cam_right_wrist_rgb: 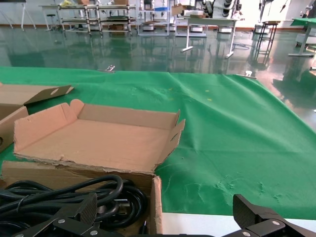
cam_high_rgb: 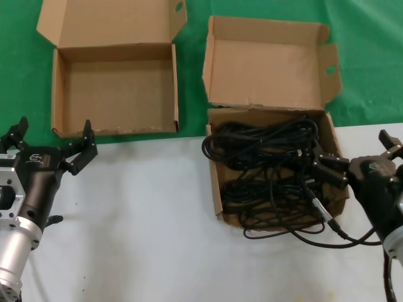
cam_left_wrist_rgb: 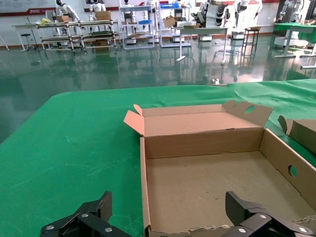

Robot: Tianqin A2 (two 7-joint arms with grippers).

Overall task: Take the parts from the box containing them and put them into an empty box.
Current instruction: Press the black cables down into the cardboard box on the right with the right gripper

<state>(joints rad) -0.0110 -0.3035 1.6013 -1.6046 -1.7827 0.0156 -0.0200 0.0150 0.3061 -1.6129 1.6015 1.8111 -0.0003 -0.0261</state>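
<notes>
The black cables (cam_high_rgb: 271, 170) lie tangled in the squarish box (cam_high_rgb: 215, 189), whose side-flapped lid (cam_high_rgb: 264, 63) stands open; they also show in the right wrist view (cam_right_wrist_rgb: 64, 197). One cable end (cam_high_rgb: 315, 234) spills over the front wall onto the table. My right gripper (cam_high_rgb: 356, 151) is open at the box's right wall (cam_right_wrist_rgb: 155, 202), one finger (cam_right_wrist_rgb: 81, 210) over the cables and the other outside. The wide shallow box (cam_high_rgb: 113, 88) stands empty at the back left, also in the left wrist view (cam_left_wrist_rgb: 207, 182). My left gripper (cam_high_rgb: 53, 135) is open and empty just before its front wall.
Both boxes sit where the green cloth (cam_high_rgb: 19, 75) meets the white table top (cam_high_rgb: 145, 214). The empty box's flat lid (cam_high_rgb: 107, 22) with one oval hole lies open at the back. A gap of cloth separates the two boxes.
</notes>
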